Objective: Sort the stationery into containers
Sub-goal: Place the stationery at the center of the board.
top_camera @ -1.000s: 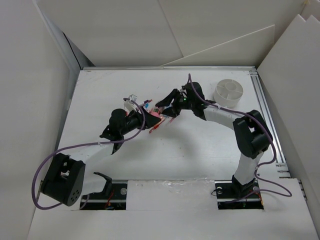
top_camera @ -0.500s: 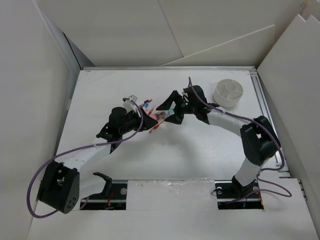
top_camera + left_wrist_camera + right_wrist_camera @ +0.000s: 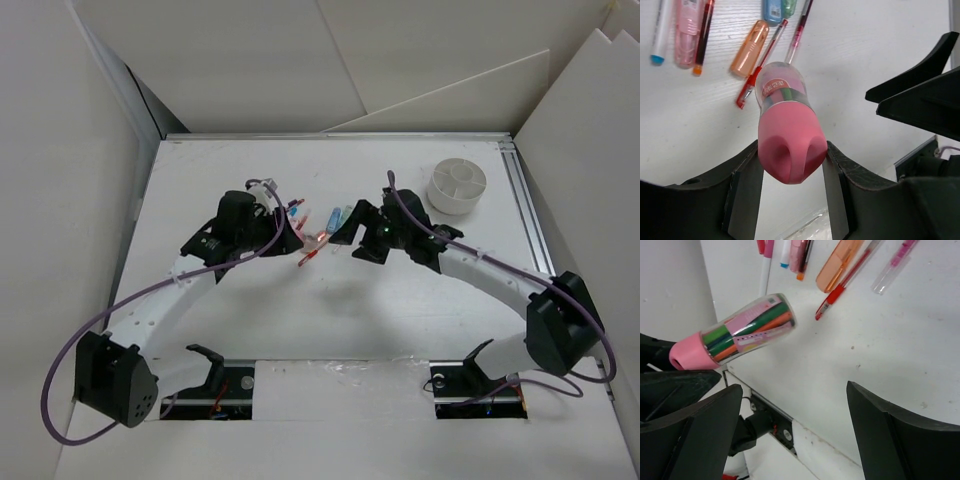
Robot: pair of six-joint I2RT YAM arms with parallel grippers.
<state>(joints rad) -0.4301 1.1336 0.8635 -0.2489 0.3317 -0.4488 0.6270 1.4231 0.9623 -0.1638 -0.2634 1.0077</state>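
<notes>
Carrying the clear plastic tube of coloured pens (image 3: 781, 92) well means staying level. The left gripper (image 3: 790, 167) is partly closed and pinches only the pink cap (image 3: 787, 150), so the long end could swing. The right gripper (image 3: 790, 425) gapes wide and holds nothing. The low round white divided cup (image 3: 445, 200) sits upper right in the overhead view, well apart from the loose pens and markers (image 3: 749, 47) at centre.

Marker tube (image 3: 755, 322): clear glossy plastic, smooth pink cap (image 3: 787, 150); table (image 3: 880, 45): matt white, faint grain.
</notes>
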